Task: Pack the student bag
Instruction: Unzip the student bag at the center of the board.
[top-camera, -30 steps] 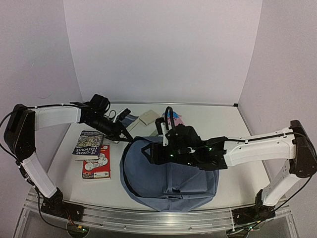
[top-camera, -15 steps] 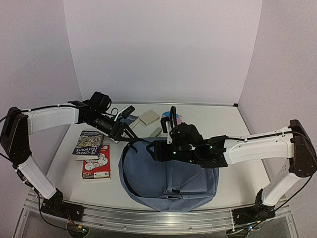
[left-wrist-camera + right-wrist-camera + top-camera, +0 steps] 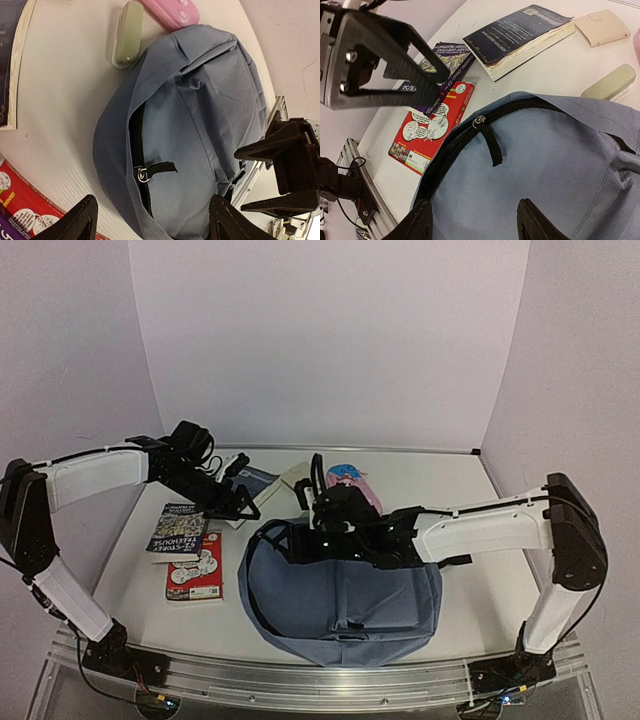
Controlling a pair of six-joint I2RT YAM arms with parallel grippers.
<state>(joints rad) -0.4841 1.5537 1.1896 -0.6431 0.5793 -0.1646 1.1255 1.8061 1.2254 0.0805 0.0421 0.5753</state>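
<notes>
White table (image 3: 470, 500) is being taken up at its near middle by the bag (image 3: 340, 590), which is lying flat with its zip partly undone and a dark opening showing along its left edge. A change is being seen in the left gripper (image 3: 152, 215). A second ago it was pinched shut at the bag's left rim; now its jaws are being held wide and empty, drawn back toward the books. The right gripper (image 3: 475, 215) is being carried leftward over the bag's top, about half open, with nothing gripped, just above the zip pull (image 3: 479, 121). The rim appears to have been let go, so the mouth is probably being left for widening before packing; nothing is being seen inside yet. Left of the bag a red booklet (image 3: 195, 568), a purple comic (image 3: 180, 528) and a thick dark paperback (image 3: 520, 35) are lying. Behind it are a pale green case (image 3: 126, 32), a pink case (image 3: 350, 478) and a beige pad (image 3: 600, 27). Plain lilac walls (image 3: 330, 340) are closing the table in.
</notes>
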